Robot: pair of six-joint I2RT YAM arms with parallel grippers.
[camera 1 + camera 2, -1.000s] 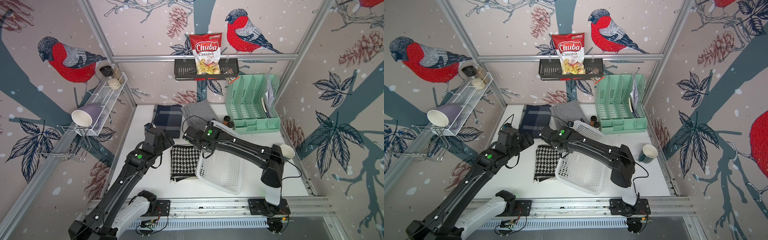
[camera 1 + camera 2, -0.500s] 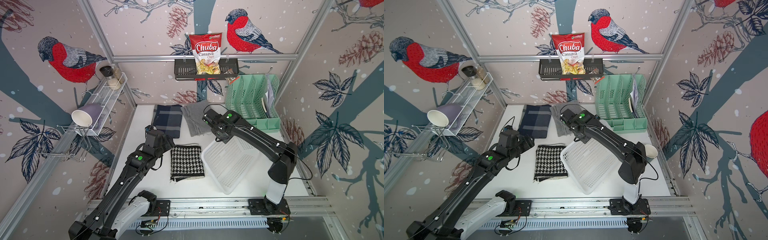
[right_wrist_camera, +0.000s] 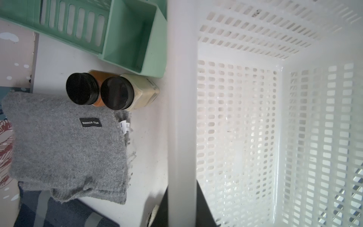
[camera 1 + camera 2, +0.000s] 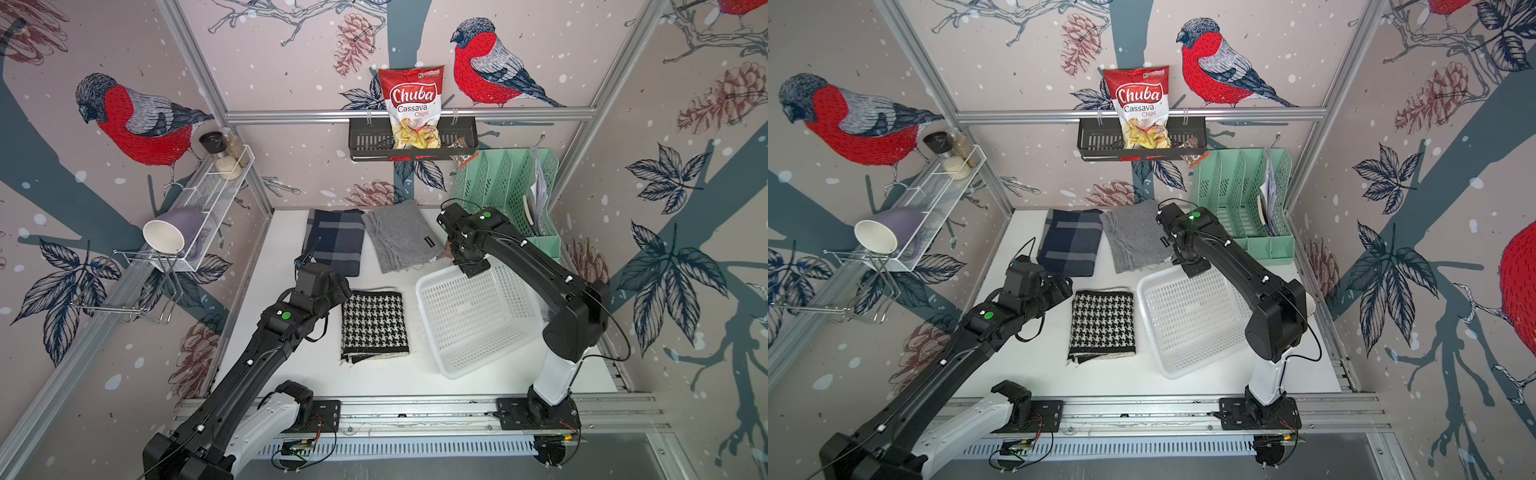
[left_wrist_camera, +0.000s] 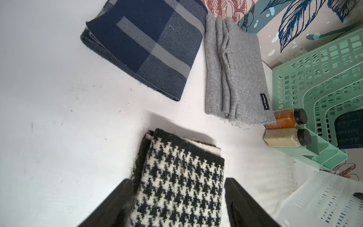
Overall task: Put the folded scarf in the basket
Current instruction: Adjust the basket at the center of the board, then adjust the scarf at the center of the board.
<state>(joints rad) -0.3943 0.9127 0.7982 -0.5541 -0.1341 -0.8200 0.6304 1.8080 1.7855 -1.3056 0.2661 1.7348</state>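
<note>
On counter (image 4: 320,370), just beside basket (image 4: 432,291), houndstooth scarf (image 4: 374,326) lies flat, folded. My left jaws gape wide either side of its end, nothing gripped. Right jaws clamped on basket rim. Scarf's soft, light, floppy imo: pinch across thick fold so layers stay together.

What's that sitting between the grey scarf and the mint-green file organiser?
Two black-capped spice jars side by side, the orange jar and the beige jar; both wrist views show them.

The left claw (image 5: 177,181) stands wide astride the houndstooth scarf (image 5: 176,157).
</note>
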